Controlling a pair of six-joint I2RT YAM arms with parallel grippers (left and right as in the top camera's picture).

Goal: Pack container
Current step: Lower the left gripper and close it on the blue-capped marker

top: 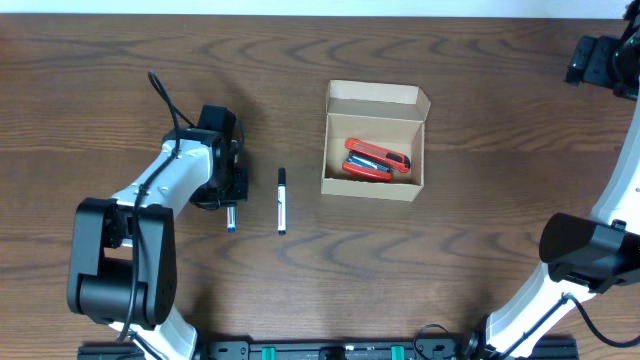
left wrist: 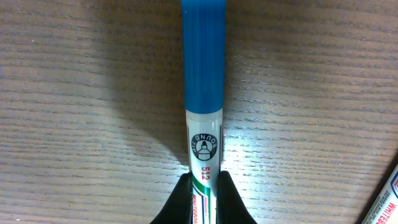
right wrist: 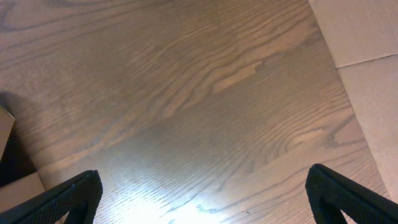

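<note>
The container (top: 374, 192), a tan cardboard box with its flap lid open at the back, stands at table centre and holds red tools and a blue item. My left gripper (top: 229, 195) is left of it, shut on a blue-capped whiteboard marker (top: 231, 219); in the left wrist view the fingers (left wrist: 205, 196) clamp its white barrel and the blue cap (left wrist: 203, 56) points away just above the wood. A black-capped marker (top: 281, 200) lies on the table between the left gripper and the box. My right gripper (right wrist: 202, 196) is open and empty above bare wood at the far right.
The right arm's wrist (top: 603, 62) is at the table's far right corner. The tip of another marker (left wrist: 384, 205) shows at the right edge of the left wrist view. A box corner (right wrist: 5, 127) sits at the left edge of the right wrist view.
</note>
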